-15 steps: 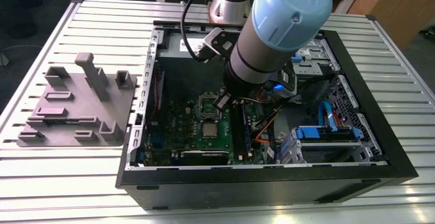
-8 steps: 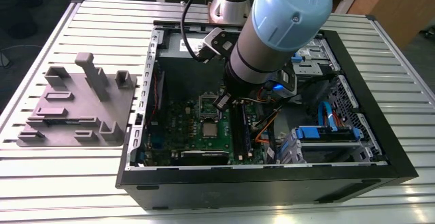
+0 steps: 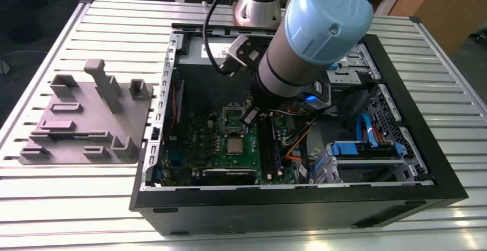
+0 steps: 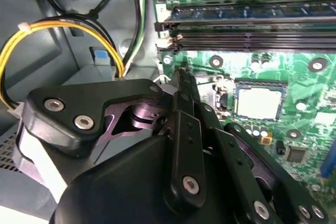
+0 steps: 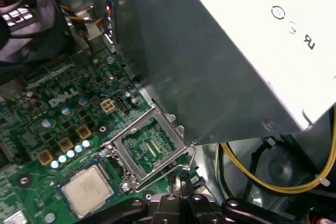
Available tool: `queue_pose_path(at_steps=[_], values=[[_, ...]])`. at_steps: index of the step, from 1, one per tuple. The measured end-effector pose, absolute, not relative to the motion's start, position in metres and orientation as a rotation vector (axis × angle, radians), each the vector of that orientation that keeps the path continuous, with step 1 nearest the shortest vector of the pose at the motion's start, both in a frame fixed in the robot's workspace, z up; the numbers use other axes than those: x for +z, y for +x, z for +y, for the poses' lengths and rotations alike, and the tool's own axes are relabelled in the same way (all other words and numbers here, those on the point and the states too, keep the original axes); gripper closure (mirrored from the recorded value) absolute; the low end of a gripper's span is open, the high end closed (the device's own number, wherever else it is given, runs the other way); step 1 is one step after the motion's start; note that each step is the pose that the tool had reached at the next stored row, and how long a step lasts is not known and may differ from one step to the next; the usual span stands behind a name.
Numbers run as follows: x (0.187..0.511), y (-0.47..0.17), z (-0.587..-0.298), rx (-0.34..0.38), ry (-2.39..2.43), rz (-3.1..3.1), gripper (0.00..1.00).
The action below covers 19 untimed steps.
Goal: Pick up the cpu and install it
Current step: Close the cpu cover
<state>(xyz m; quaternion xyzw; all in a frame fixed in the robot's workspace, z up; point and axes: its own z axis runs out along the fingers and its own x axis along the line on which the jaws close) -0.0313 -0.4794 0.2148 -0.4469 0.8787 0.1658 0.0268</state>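
The cpu [image 3: 234, 144] is a small silvery square lying flat in its socket on the green motherboard [image 3: 205, 148] inside the open computer case. It also shows in the second wrist view as the cpu [image 4: 258, 102] and in the first wrist view as the cpu [image 5: 90, 187]. The socket's metal retention frame [image 5: 149, 145] stands flipped open beside the chip. My gripper [image 3: 250, 114] hangs just above that frame's far edge, its black fingers [image 5: 181, 182] pressed together at the thin wire lever. Nothing is held between them, and they are apart from the chip.
A big grey metal box with a white label [image 5: 236, 51] looms close beside the gripper. Yellow cables [image 5: 262, 177] run under it. Memory slots [image 4: 252, 24] lie beside the socket. Outside the case, a grey plastic plate with upright blocks [image 3: 88, 120] lies at the exterior view's left.
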Motion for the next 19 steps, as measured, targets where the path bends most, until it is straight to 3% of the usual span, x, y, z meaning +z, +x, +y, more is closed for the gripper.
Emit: queue_pose_path(at_steps=[19], values=[[0.2128, -0.0301, -0.4780, 0.517, -1.379, 2.712, 0.90]])
